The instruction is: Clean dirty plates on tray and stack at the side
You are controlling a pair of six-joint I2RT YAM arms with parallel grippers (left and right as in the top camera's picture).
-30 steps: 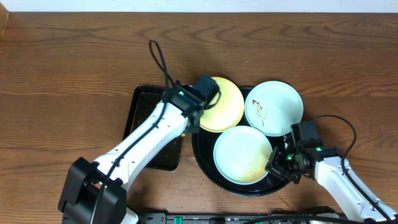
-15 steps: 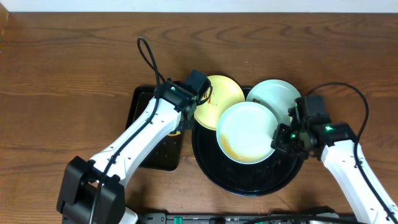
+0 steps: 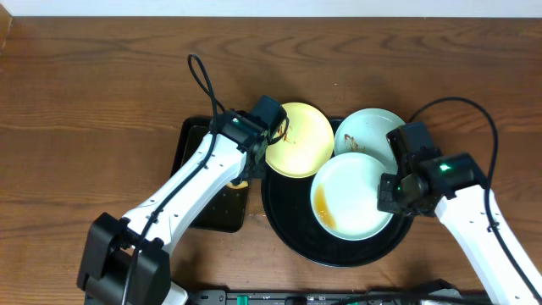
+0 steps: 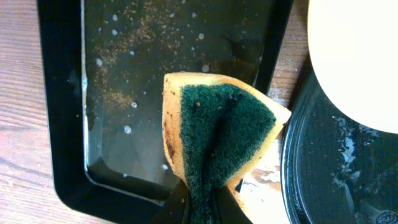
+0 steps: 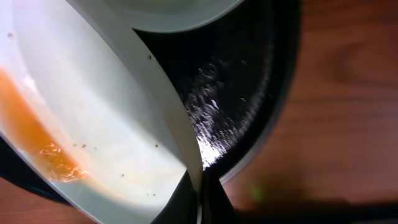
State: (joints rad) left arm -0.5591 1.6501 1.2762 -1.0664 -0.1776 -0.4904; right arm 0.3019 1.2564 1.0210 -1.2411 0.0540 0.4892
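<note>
My right gripper [image 3: 391, 193] [image 5: 200, 193] is shut on the right rim of a pale mint plate [image 3: 354, 196] [image 5: 93, 124], which it holds tilted above the round black tray [image 3: 279, 222] [image 5: 249, 93]. An orange-brown smear lies along that plate's lower left. A second mint plate [image 3: 364, 134] with brown marks lies at the tray's back right. A pale yellow plate [image 3: 298, 140] [image 4: 354, 56] rests on the back left rim. My left gripper [image 4: 202, 205] is shut on a folded yellow-and-green sponge [image 4: 217, 137], between the two trays.
A rectangular black tray [image 3: 196, 169] [image 4: 62, 124], wet and speckled with crumbs, lies left of the round one. Bare wooden table [image 3: 102, 93] surrounds both. A black cable [image 3: 203, 76] loops up from the left arm, and another [image 3: 461, 106] arcs over the right arm.
The right gripper has lifted the smeared mint plate off the tray's front, carried it back, then right and forward. The left arm shifted slightly left, then stayed still.
</note>
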